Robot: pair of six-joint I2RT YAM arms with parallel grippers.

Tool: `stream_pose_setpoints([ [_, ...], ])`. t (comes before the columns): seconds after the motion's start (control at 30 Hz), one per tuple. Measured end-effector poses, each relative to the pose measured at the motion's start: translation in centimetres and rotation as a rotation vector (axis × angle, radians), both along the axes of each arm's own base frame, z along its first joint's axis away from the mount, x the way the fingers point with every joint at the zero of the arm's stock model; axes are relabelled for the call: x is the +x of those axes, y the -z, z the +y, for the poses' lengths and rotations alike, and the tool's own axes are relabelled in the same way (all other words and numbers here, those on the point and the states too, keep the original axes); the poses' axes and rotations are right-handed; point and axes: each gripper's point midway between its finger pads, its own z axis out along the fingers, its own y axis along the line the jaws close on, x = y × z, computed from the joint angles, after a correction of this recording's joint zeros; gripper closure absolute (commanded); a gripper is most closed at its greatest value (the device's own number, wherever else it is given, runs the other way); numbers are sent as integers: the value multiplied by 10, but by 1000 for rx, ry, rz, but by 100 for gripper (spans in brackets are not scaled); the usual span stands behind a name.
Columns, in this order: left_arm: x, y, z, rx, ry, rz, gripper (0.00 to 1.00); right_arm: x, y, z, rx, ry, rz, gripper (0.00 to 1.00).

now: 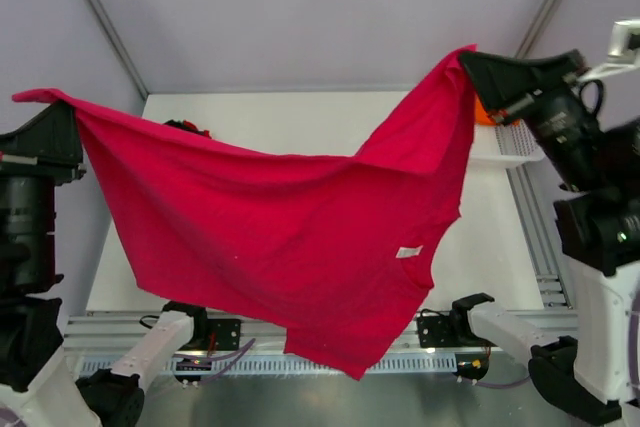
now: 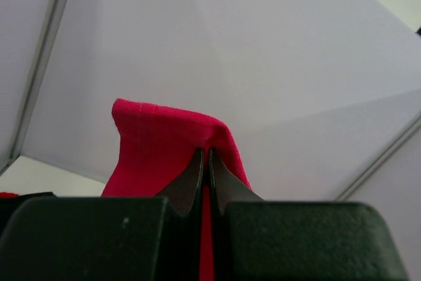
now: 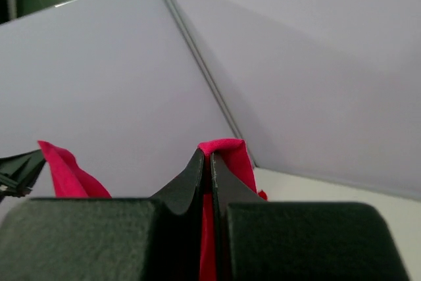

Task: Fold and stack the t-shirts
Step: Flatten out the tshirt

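A large crimson-red t-shirt (image 1: 290,247) with a small white label (image 1: 408,251) hangs spread in the air above the white table (image 1: 300,117). My left gripper (image 1: 60,105) is shut on its upper left corner, and the cloth (image 2: 158,143) bulges past the fingertips. My right gripper (image 1: 472,62) is shut on the upper right corner, cloth (image 3: 227,153) pinched between its jaws. The shirt sags in the middle, and its lower corner hangs past the table's near edge. A bit of black and red cloth (image 1: 188,128) shows at the back left. An orange t-shirt (image 1: 484,113) shows behind the right gripper.
A white mesh basket (image 1: 505,142) stands at the table's right edge, under the right arm. Grey enclosure walls and metal struts (image 1: 100,17) surround the table. The arm bases and cables (image 1: 440,332) lie along the near rail.
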Motion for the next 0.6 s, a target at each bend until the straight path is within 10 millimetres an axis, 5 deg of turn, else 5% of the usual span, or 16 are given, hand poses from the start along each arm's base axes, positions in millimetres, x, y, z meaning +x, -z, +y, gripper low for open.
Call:
stream_pose_setpoints([
  [0.17, 56, 40, 2, 38, -70, 158, 100, 99, 90, 22, -85, 33, 256, 97],
  [0.33, 95, 71, 2, 79, -106, 272, 100, 154, 172, 34, -151, 46, 460, 97],
  [0.43, 106, 83, 2, 98, -118, 315, 100, 160, 191, 35, -167, 53, 500, 97],
  [0.6, 111, 86, 3, 106, -130, 329, 100, 162, 187, 33, -168, 68, 477, 97],
])
